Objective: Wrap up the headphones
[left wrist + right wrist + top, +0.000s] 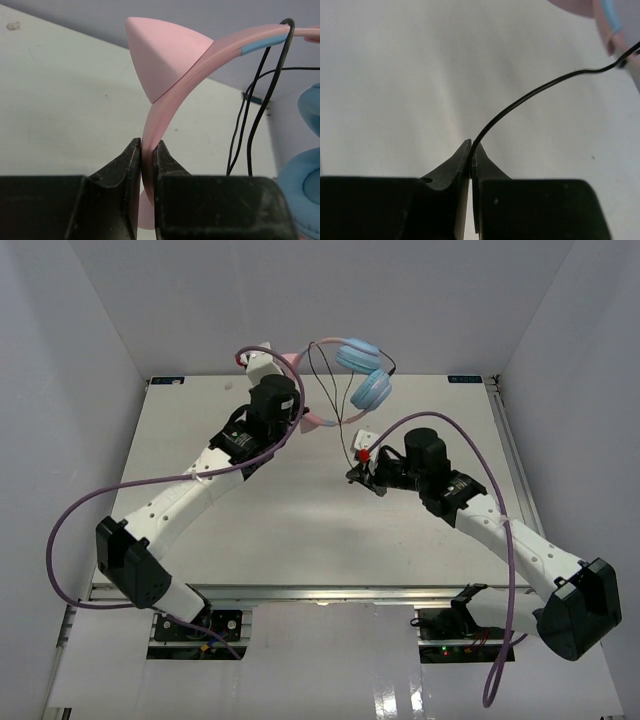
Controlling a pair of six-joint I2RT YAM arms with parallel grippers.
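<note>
The headphones (355, 375) hang in the air above the far middle of the table, with a pink headband (318, 421) and two light blue ear cups (372, 390). My left gripper (301, 416) is shut on the headband (170, 105), just below a pink ear-shaped piece (162, 55). A blue ear cup (302, 185) shows at the right of that view. The thin black cord (345, 440) loops around the headband (255, 115) and runs down to my right gripper (358, 476). My right gripper (471, 152) is shut on the cord (520, 102).
The white table (300, 530) is walled in by white panels at the back and both sides. Thick purple cables (70, 510) arc off both arms, the right one (505, 540) looping over its forearm. The rail at the near edge (320, 592) carries the arm bases.
</note>
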